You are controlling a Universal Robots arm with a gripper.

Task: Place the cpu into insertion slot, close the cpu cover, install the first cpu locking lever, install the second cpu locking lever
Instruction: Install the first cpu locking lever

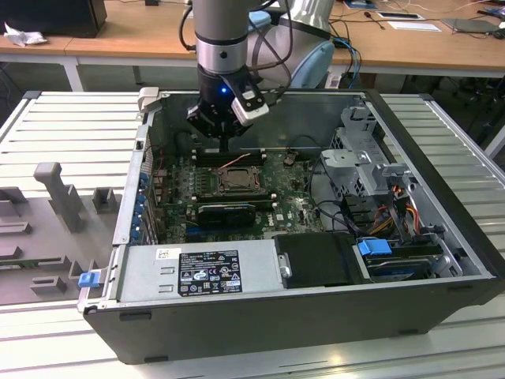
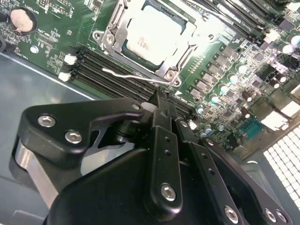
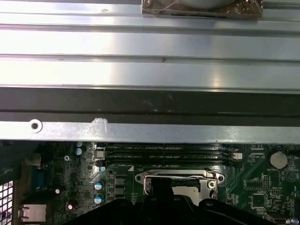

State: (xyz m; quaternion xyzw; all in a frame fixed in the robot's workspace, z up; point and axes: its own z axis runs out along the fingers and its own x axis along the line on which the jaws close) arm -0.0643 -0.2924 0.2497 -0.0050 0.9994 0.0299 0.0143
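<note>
The cpu (image 1: pixel 235 180) sits in the insertion slot (image 1: pixel 211 188) at the centre of the exterior view, with the cpu cover (image 2: pixel 115 43) folded down over its edges. The jaws hang just above it in that frame, drawn together, their tips near a thin wire lever (image 2: pixel 126 75).

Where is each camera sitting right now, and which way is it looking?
Exterior view: off the arm, above the open case, looking down in; arm and gripper show.
Second wrist view: on the wrist, looking along the gripper at the cpu.
First wrist view: on the wrist, facing the case wall; gripper shows.
Shared: the cpu cover.
</note>
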